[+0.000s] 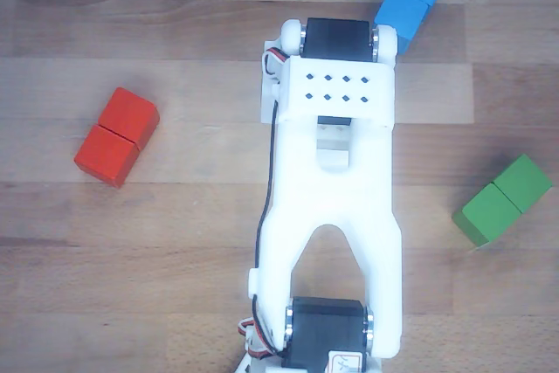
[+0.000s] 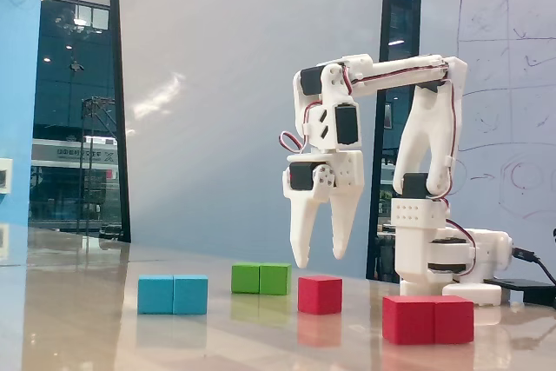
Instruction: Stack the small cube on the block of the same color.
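Observation:
In the fixed view the small cube (image 2: 320,294) sits red on the glossy table, between the green block and the red block (image 2: 428,320), which lies nearer the camera to the right. My gripper (image 2: 319,259) hangs just above the small cube, pointing down, open, with its fingertips apart and nothing between them. A narrow gap separates the tips from the cube's top. In the other view, seen from above, the red block (image 1: 117,135) lies at the left; the white arm (image 1: 336,207) covers the small cube and the gripper.
A blue oblong block (image 2: 173,294) lies at the left and a green oblong block (image 2: 261,279) behind the small cube. From above, the blue block (image 1: 410,2) is at the top right and the green block (image 1: 504,199) at the right. The arm's base (image 2: 443,258) stands at the back right.

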`<state>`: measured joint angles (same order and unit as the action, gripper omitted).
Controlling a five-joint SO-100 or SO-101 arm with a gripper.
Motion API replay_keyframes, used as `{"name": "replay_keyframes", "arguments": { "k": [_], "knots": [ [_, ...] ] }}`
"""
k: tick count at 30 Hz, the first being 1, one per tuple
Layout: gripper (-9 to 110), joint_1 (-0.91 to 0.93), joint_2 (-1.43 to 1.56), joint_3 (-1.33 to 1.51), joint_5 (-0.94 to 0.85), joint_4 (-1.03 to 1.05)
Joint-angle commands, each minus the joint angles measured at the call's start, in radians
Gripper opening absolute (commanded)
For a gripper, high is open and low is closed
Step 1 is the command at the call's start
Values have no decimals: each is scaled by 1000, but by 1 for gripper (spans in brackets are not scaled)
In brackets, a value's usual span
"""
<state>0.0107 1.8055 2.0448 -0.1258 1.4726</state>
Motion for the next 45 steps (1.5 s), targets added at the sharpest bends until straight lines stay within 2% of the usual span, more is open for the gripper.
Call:
{"name": "replay_keyframes", "arguments": {
  "k": [1, 45],
  "knots": [
    [23, 0, 14, -6, -12, 12],
    [24, 9, -37, -6, -12, -2]
  ]
}}
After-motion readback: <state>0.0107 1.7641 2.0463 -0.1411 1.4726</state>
